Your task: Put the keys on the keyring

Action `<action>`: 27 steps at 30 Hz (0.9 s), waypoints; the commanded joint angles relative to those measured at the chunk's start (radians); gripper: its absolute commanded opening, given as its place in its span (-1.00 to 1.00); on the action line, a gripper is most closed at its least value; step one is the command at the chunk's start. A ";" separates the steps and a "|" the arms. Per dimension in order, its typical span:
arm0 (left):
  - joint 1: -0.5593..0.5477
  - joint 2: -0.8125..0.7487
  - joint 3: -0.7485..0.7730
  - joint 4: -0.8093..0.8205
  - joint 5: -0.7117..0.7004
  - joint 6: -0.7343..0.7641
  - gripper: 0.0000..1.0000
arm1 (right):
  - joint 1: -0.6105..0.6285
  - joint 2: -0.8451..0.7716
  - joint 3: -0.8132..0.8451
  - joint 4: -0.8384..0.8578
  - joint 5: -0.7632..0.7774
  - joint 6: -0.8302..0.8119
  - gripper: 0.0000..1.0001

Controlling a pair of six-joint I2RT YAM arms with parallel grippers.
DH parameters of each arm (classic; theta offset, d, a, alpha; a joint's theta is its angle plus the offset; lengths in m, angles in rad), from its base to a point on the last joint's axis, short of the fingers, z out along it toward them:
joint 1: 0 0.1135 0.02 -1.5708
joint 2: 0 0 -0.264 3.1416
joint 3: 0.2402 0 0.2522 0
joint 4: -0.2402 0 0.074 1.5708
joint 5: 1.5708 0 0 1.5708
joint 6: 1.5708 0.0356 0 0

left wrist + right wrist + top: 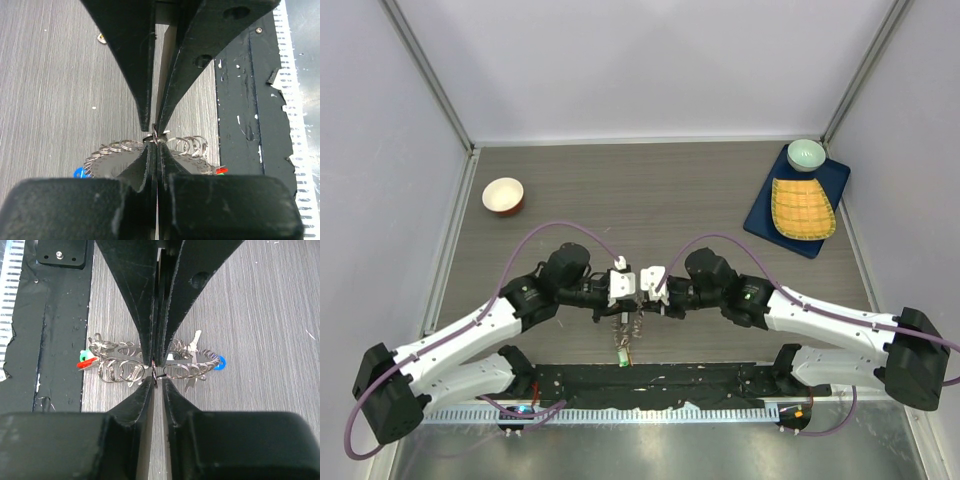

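Observation:
The keyring [626, 325] hangs at the table's near middle, a grey ring fringed with small silver split rings and keys. A green tag [620, 356] sits at its low end. My left gripper [623, 285] and right gripper [653, 283] meet tip to tip just above it. In the left wrist view the left gripper [157, 142] is shut on the keyring [107, 160]. In the right wrist view the right gripper [157, 380] is opening around a thin small ring edge-on at the keyring [185, 371]. Blue [220, 361], red [86, 363] and green [86, 354] tags show.
An orange-brown bowl [503, 195] stands at the back left. A blue tray [765, 215] at the back right holds a yellow bamboo dish [803, 207] and a pale green bowl [806, 154]. A black strip [650, 385] runs along the near edge. A small metal piece [101, 38] lies apart.

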 commanded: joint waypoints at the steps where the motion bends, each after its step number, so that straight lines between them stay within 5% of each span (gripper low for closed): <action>1: -0.028 -0.013 0.009 0.019 -0.014 -0.009 -1.00 | 0.018 -0.025 0.088 0.182 -0.001 -0.017 -0.52; 13: -0.028 -0.105 -0.048 0.094 -0.086 0.004 -1.00 | 0.014 -0.160 -0.036 0.160 0.075 0.082 -0.26; 27: -0.028 -0.165 -0.075 0.148 -0.062 0.002 -1.00 | -0.166 -0.124 -0.173 0.386 -0.226 0.094 -0.42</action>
